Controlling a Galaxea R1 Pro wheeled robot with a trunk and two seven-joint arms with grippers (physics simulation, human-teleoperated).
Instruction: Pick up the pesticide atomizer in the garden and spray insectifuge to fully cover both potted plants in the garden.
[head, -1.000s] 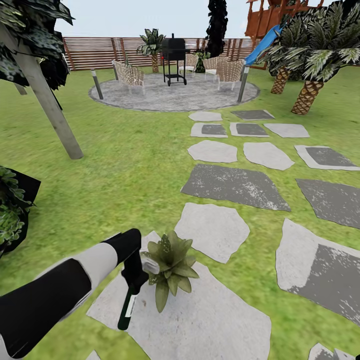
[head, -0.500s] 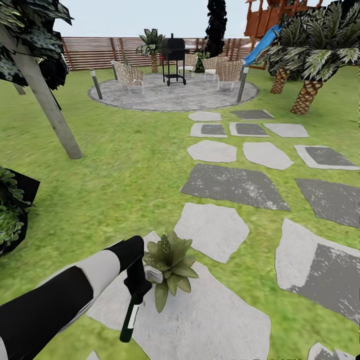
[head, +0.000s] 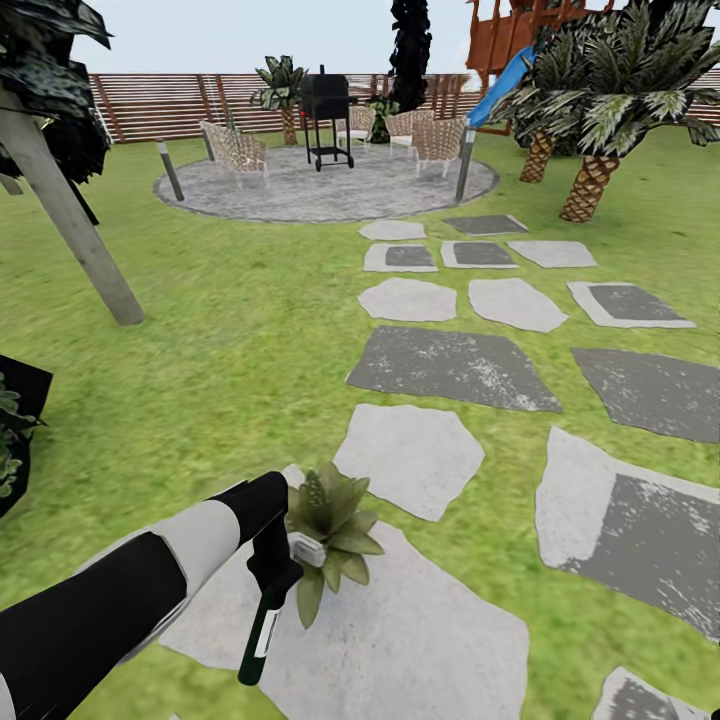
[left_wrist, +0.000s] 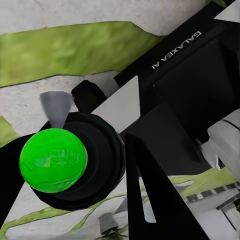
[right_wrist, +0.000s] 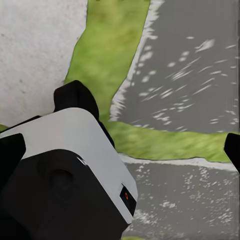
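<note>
The left tool (head: 275, 570) is pinching the pesticide atomizer (head: 262, 625) near its upper end, with the dark green bottle body and white label hanging downward and slightly tilted below the grip. The pale trigger head (head: 305, 548) points toward the potted plant (head: 328, 530), a low rosette of pointed olive leaves standing on a large pale stepping stone (head: 420, 640), and sits just beside or touching the nearest leaves. The left wrist view is blocked by robot hardware and a bright green sphere (left_wrist: 52, 160), so the finger contact cannot be confirmed there. The right tool (right_wrist: 65, 170) hangs over grass and grey stones; whether it is spread or pressed together cannot be told. As a judgement, the atomizer should handle as a light, rigid plastic item with a smooth, somewhat slippery round body. The neck below the trigger head is the preferred hold, since the collar gives a stop against sliding, and a hold on the lower body would let the bottle swing. Because most of the bottle hangs below the grip, quick wrist motion could make it pivot between the fingers. The plant leaves look soft and will give under contact, and the small pot could tip if pushed. Further off, more stepping stones lead to a round paved patio (head: 320, 185) with a black grill (head: 327, 115), wicker chairs and a slatted wooden fence (head: 150, 105).
</note>
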